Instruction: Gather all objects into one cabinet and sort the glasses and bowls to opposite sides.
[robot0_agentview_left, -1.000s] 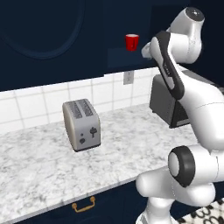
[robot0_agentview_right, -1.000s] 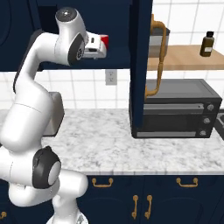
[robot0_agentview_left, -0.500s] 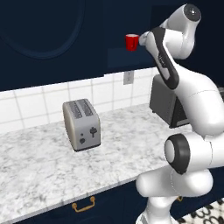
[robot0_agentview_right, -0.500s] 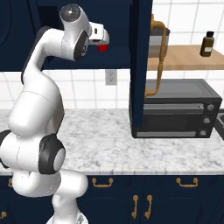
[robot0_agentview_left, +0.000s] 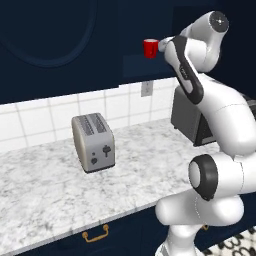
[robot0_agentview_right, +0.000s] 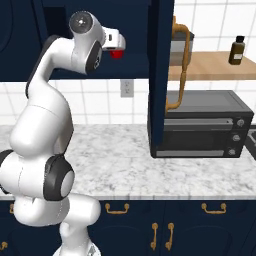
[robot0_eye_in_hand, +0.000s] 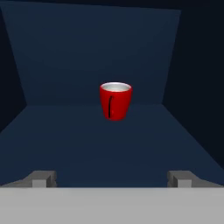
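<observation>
Jaws spread wide, released, nothing between them; the gripper (robot0_eye_in_hand: 112, 178) faces into the navy cabinet (robot0_eye_in_hand: 87, 48). Red cup (robot0_eye_in_hand: 115, 100) stands upright on the cabinet shelf (robot0_eye_in_hand: 100, 144), near the middle toward the back (a dark vertical line on its near side), well apart from the fingertips (robot0_eye_in_hand: 43, 178). Down on the marble desk (robot0_agentview_left: 60, 195), a grey toaster (robot0_agentview_left: 93, 142) sits.

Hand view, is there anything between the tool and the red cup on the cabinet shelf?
Nothing: in the hand view, bare navy shelf runs from the open tool up to the red cup, which stands upright, apart from the fingertips.
</observation>
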